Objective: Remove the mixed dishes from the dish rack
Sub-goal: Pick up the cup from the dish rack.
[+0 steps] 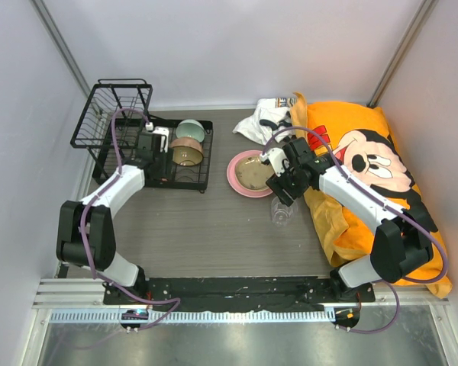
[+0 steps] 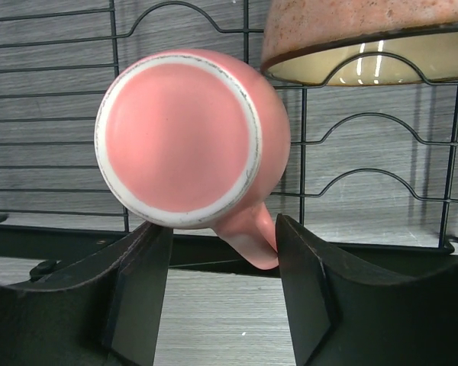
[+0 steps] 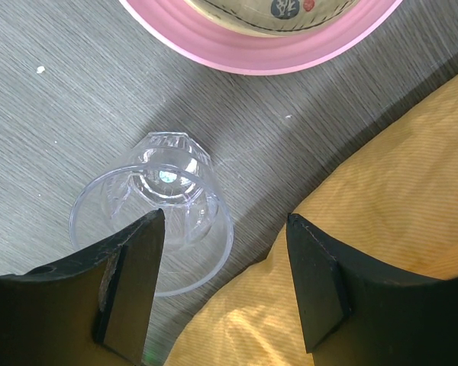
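The black wire dish rack (image 1: 114, 114) stands at the back left. On its lower tray a pink mug (image 2: 179, 137) lies with its base towards the left wrist camera. My left gripper (image 2: 221, 226) is open around the mug's handle (image 2: 248, 240), which touches the right finger. A mint-green bowl (image 1: 189, 131) and a speckled tan bowl (image 1: 187, 152) sit in the rack. On the table a pink plate (image 1: 237, 179) holds a tan dish (image 1: 252, 174). A clear glass cup (image 3: 156, 229) stands near it, below my open right gripper (image 3: 225, 219), which holds nothing.
An orange Mickey Mouse cloth (image 1: 366, 168) covers the right side of the table, its edge right beside the glass. A crumpled white cloth (image 1: 263, 118) lies at the back. Grey walls close in the left, back and right.
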### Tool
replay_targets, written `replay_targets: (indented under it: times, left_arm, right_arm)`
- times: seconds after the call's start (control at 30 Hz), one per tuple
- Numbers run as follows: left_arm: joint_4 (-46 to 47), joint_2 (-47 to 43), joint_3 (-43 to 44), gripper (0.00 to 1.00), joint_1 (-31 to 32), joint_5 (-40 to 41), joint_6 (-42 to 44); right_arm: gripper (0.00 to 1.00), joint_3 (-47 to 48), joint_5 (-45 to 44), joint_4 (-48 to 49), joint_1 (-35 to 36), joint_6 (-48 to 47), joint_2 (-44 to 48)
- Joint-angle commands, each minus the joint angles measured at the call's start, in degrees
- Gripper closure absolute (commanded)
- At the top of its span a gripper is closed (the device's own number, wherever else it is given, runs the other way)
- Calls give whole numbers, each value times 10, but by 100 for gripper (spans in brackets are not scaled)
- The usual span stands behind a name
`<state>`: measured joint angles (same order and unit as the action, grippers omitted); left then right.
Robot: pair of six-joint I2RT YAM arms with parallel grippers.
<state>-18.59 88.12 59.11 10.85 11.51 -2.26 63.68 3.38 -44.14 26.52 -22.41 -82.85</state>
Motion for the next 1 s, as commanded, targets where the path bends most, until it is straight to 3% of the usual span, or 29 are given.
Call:
replay_targets:
  times: [0.0, 0.73, 0.97]
  left_arm:
    - [26, 14, 21, 41, -6, 7, 19]
    - [56, 38, 33, 50, -2, 67, 78]
    - [49, 18, 19, 59, 0, 50, 71]
  right_arm:
    - [31, -5, 8, 19, 3, -7, 14]
    - [31, -10, 8, 27, 3, -11, 0]
    - [31, -16, 14, 34, 3, -11, -2]
